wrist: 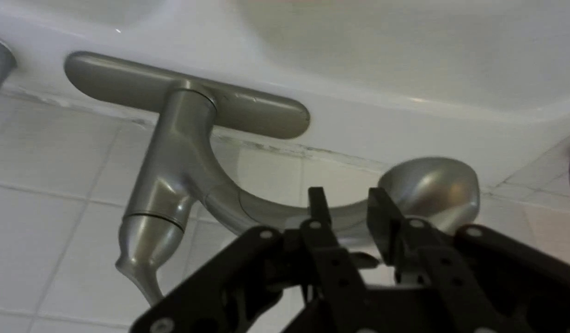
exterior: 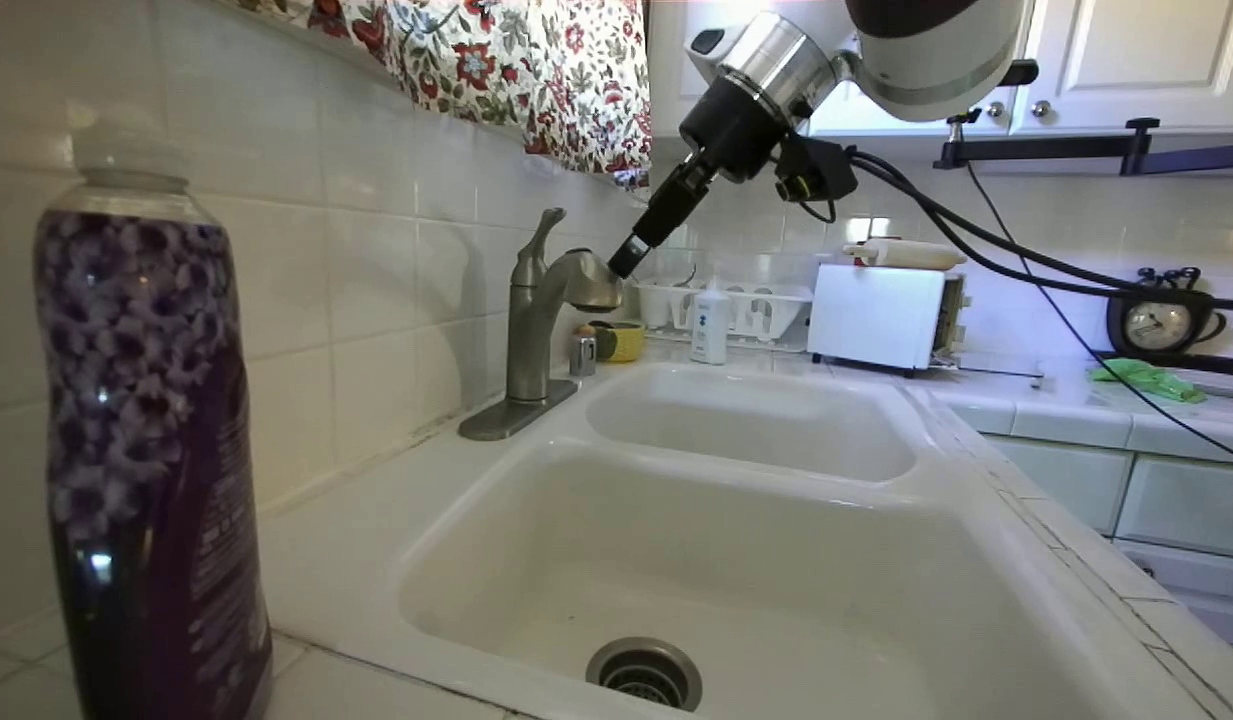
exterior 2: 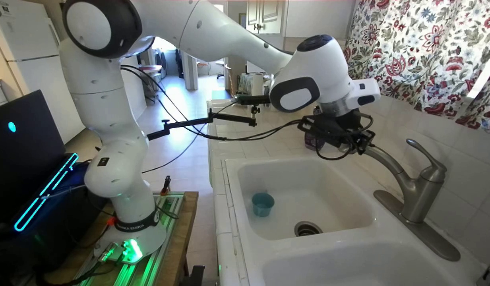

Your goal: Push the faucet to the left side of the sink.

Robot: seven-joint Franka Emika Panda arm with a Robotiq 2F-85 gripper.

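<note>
Fingers (wrist: 319,206) spread in the wrist view, the arched faucet (wrist: 229,203) crosswise behind both, contact unclear.

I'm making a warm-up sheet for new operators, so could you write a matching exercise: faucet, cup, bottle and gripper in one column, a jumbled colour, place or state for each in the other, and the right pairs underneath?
Things
1. faucet
2. cup
3. bottle
4. gripper

Colour, place or state
A. black, jaws apart
B. purple, flower-patterned
C. grey metal
D. inside the sink

Right pairs: 1-C, 2-D, 3-B, 4-A
</note>
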